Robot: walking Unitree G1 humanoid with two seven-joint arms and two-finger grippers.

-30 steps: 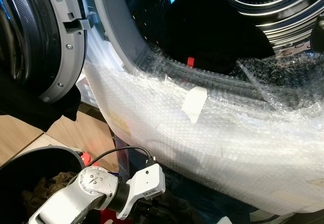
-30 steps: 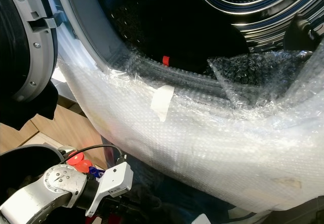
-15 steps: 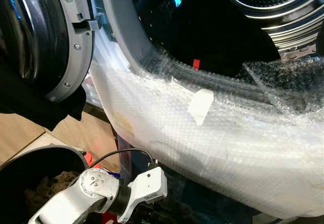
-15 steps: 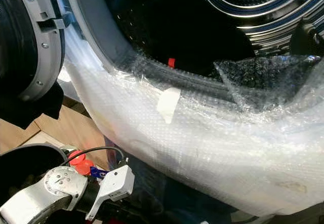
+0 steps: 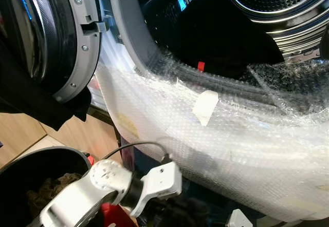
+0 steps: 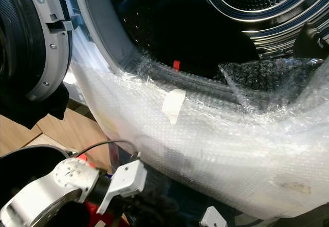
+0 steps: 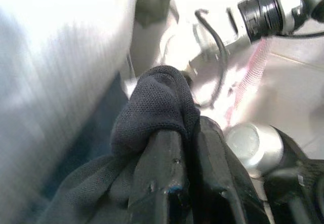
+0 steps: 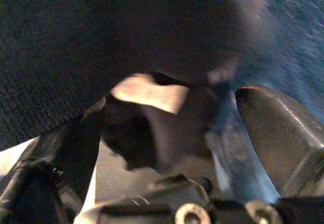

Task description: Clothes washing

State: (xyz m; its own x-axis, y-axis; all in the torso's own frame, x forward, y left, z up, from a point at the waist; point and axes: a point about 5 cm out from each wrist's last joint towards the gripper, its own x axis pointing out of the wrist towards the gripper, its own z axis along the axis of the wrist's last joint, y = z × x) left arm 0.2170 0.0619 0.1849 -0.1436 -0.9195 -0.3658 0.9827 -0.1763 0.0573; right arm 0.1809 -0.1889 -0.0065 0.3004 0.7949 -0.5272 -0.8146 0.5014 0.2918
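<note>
Clearly, from the left side first: the washer door stands open with a dark cloth hanging from it, and below it sits a black basket holding some brownish laundry. The left gripper, low in front of the machine, has its fingers pressed together on a fold of dark garment. Further right, bubble wrap covers the front of the machine below the drum opening, where dark clothes already lie. The right gripper has its fingers spread apart near dark fabric (I cannot tell if it holds any). I judge the garment may catch on the crinkled wrap or slip from the narrow pinch when lifted toward the drum.
</note>
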